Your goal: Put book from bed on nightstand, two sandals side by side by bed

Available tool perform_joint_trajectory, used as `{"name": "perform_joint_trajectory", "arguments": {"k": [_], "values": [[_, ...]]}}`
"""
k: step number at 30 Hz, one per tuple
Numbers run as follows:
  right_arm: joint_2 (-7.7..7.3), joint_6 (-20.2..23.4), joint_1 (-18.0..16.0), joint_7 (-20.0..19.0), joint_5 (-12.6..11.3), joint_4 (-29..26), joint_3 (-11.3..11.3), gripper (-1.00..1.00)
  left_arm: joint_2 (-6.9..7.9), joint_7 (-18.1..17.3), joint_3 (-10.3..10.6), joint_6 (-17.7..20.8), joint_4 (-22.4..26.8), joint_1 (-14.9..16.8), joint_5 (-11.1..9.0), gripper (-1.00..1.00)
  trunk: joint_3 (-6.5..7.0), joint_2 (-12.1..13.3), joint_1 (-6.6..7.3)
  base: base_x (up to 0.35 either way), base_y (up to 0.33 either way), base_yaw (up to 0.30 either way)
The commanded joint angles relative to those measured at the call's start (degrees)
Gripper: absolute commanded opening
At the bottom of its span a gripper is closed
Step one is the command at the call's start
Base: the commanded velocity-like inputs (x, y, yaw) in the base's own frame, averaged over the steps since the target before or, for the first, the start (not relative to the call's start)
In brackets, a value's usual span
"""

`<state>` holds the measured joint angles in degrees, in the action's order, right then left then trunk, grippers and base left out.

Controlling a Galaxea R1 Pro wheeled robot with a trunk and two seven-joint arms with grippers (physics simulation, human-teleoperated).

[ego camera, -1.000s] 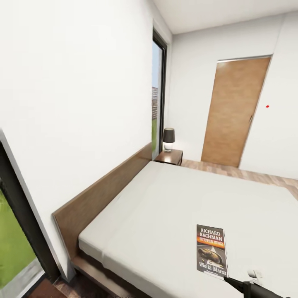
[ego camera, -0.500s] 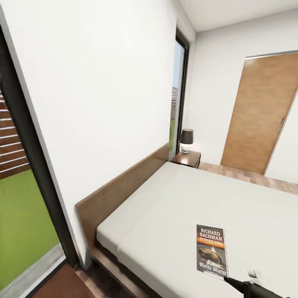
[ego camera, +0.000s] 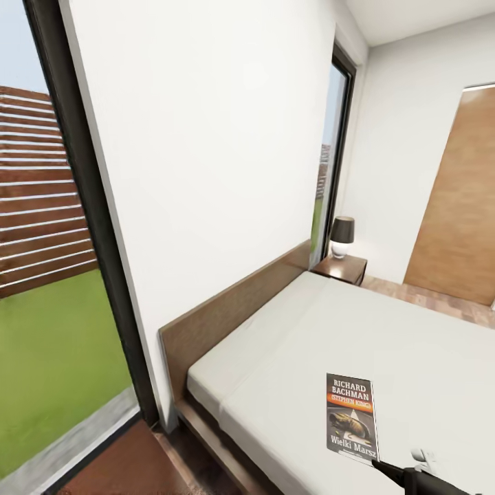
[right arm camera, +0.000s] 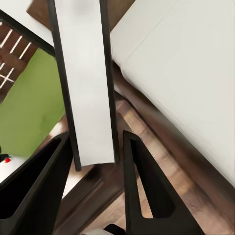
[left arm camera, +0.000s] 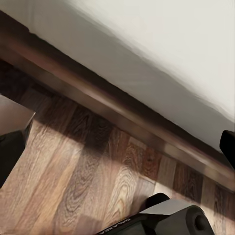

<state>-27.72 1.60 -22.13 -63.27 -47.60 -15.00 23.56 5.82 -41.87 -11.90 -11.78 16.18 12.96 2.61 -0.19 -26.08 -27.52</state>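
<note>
Right gripper (right arm camera: 95, 183) clamps the dark "RICHARD BACHMAN" paperback book (ego camera: 351, 416) upright above the off-white mattress bed (ego camera: 412, 344). Left gripper's opening can't be judged.

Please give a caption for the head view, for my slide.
Right tool holds the book upright over the bed.

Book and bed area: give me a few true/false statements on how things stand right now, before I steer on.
1. The book lies flat on the mattress. False: it is gripped in the right gripper, over the bed's edge.
2. A lamp stands on the nightstand at the bed's far side. True.
3. Both sandals lie on the bed. False: its mattress bears no sandals.
4. The left wrist camera looks at wood floor along the bed frame. True.
</note>
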Motion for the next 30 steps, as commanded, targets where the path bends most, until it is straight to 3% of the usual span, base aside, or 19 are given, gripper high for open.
{"name": "perform_joint_trajectory", "arguments": {"k": [1, 30], "values": [[-0.05, 0.16, -0.02, -0.1, -0.66, -0.03, 0.26, -1.0, -0.02, -0.23, -0.32, -0.26, -0.09, 0.04, 0.29, 1.0, -0.02, -0.04, -0.02, 0.0, 0.0, 0.292], [-0.05, 0.16, -0.02, -0.03, -0.66, -0.03, 0.27, -1.0, -0.04, -0.25, -0.32, -0.26, -0.09, 0.04, 0.32, 1.0, -0.02, -0.04, -0.02, 0.0, 0.0, 0.292]]}}
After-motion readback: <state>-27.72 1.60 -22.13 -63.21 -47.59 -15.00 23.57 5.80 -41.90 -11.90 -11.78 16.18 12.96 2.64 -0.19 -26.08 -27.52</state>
